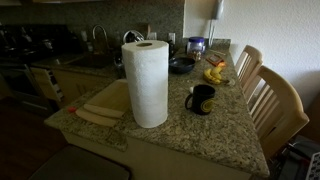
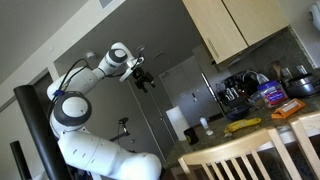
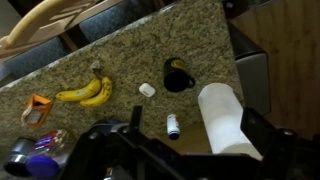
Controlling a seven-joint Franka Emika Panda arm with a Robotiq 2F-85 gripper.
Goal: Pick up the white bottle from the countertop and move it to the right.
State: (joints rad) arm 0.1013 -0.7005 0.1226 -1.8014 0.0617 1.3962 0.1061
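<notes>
figure: arm raised high over the countertop (image 3: 130, 55). the gripper (image 2: 142, 80) holds nothing, and in the dim wrist view its jaws appear spread wide. the white bottle (image 3: 173, 125) rests on the granite just beside the paper towel roll (image 3: 225, 120), near the black mug (image 3: 178, 75) and well apart from the bananas (image 3: 85, 92).

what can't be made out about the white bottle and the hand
- white bottle: shows only small in the wrist view; in an exterior view the paper towel roll may hide it.
- hand: dark and tiny in an exterior view, blurred and cut by the wrist view's bottom edge; open or shut unclear.
</notes>
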